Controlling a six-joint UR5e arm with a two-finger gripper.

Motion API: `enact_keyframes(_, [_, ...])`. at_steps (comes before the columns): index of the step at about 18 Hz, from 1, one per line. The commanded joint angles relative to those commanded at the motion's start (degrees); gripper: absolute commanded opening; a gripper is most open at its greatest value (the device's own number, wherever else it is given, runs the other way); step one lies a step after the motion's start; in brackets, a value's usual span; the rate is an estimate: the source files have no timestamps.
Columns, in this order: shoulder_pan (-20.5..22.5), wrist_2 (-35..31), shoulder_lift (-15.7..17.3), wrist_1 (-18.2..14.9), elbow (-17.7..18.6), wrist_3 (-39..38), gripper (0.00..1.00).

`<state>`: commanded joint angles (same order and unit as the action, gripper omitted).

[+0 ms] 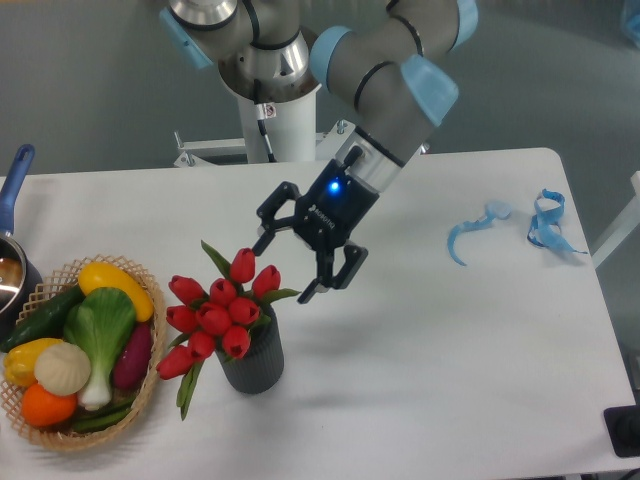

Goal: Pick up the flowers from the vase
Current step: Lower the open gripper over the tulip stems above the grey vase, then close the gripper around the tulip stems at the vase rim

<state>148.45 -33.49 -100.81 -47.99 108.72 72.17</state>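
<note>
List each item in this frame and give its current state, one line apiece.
gripper: open, empty, tilted toward the flowers, close beside the blooms.
flowers: in the vase, not yet gripped.
vase: upright on the table, holding the flowers.
wicker basket: upright, filled with plastic vegetables.
pot: at the left edge, mostly out of frame, blue handle up.
blue ribbon pieces: lying loose on the table at right.

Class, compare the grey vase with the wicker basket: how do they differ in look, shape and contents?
The vase is dark grey, ribbed and an upright cylinder; the basket is tan, woven, low and wide. The vase holds red flowers that spread wider than its mouth; the basket holds colourful vegetables lying heaped inside it. Both stand on the white table at its left side.
</note>
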Motion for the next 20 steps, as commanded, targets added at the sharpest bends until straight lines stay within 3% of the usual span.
enact_keyframes(20, [-4.2, -1.1, -6.5, 3.7, -3.1, -0.9, 1.0])
